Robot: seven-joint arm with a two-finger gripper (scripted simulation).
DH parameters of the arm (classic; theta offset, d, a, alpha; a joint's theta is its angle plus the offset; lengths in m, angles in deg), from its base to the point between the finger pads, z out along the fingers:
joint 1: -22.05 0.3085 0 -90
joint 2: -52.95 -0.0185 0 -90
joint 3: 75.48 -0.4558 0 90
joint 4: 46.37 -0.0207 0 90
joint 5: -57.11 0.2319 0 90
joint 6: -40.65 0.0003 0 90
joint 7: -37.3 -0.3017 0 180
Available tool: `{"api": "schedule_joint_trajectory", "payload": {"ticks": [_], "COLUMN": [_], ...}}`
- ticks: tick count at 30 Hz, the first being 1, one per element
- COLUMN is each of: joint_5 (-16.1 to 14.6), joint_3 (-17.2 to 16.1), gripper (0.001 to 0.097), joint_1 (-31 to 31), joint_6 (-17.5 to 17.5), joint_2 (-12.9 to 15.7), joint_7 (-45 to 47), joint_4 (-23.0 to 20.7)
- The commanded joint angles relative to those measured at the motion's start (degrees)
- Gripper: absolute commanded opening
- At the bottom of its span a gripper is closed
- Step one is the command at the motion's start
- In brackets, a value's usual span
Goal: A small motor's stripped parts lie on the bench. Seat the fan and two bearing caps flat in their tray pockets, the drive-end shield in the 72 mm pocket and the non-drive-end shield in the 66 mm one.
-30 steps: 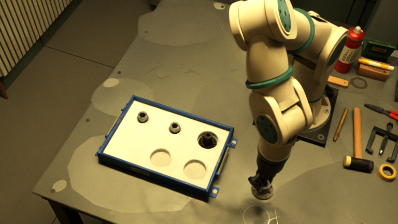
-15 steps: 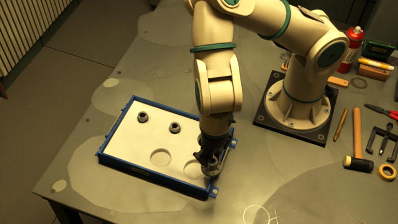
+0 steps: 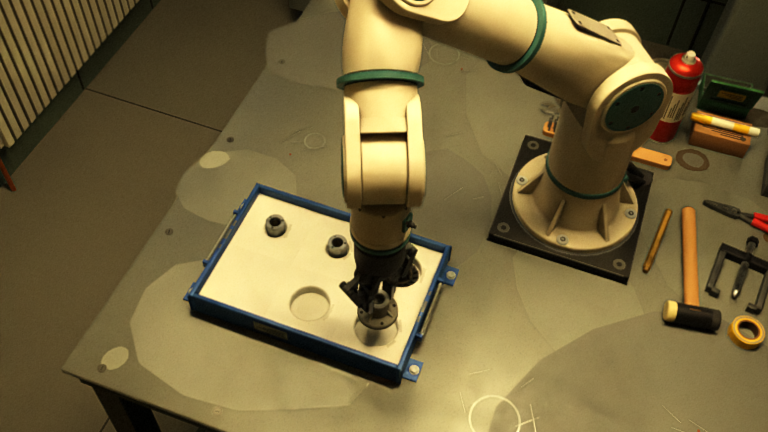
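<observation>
On the bench's left half lies a blue-rimmed tray [image 3: 322,279] with a white top. Two small grey bearing caps [image 3: 275,225] [image 3: 337,245] sit in its back pockets. The fan [image 3: 412,271] sits in the back right pocket, mostly hidden behind my wrist. The front left round pocket [image 3: 310,303] holds nothing. A dark round end shield [image 3: 378,313] with a raised hub hangs just above the front right pocket [image 3: 376,333]. I cannot tell which of the two shields it is. My gripper [image 3: 377,301] is closed on this shield's hub.
The tray's rim and side handles stand above the bench. My base plate [image 3: 572,209] is to the right. Further right lie a hammer [image 3: 690,268], a pencil, a puller, pliers, a tape roll and a red spray can [image 3: 678,96].
</observation>
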Motion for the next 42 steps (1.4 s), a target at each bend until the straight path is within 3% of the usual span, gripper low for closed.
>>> {"api": "schedule_joint_trajectory", "payload": {"ticks": [1,10,24,37,42], "joint_5": [-0.44,-5.2,-7.95,-8.34,-8.35], "joint_3": [0.35,3.3,4.93,5.15,5.16], "gripper": [0.008,0.008,0.008,0.008,0.018], "joint_1": [0.15,1.24,1.85,1.93,1.94], "joint_6": [0.44,4.55,6.62,6.9,6.91], "joint_2": [0.31,3.86,5.87,6.14,6.15], "joint_7": [-0.33,-3.99,-6.07,-6.36,-6.37], "joint_4": [0.2,1.76,2.33,2.39,2.39]}}
